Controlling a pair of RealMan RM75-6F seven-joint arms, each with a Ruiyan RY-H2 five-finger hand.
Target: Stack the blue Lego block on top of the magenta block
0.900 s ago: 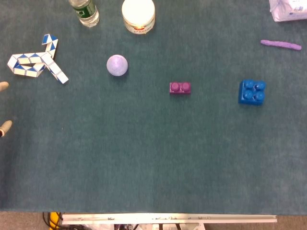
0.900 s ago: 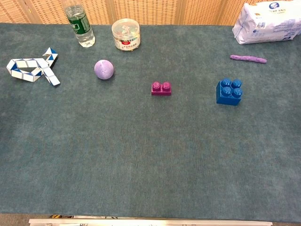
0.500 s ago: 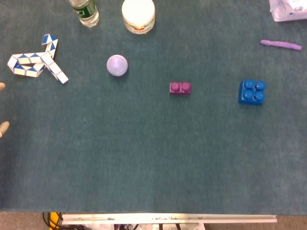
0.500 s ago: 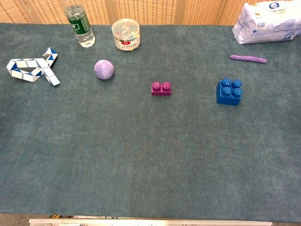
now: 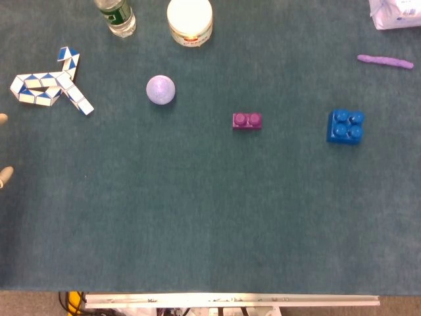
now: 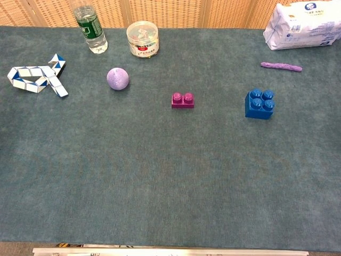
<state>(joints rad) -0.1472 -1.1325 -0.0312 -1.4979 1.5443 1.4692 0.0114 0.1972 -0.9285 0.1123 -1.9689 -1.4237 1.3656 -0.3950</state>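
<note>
We see the square blue four-stud Lego block (image 5: pixel 345 126) lying on the green tabletop (image 5: pixel 210 217) at 3 o'clock from the small magenta two-stud block (image 5: pixel 247 120), well apart, whereas only two fingertips (image 5: pixel 5 175) of the left hand show at 9 o'clock, its state indiscernible, and the right hand is out of view.

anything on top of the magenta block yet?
No. The small magenta two-stud Lego block has both studs bare. The blue four-stud Lego block sits apart on the green felt table, to its right.
</note>
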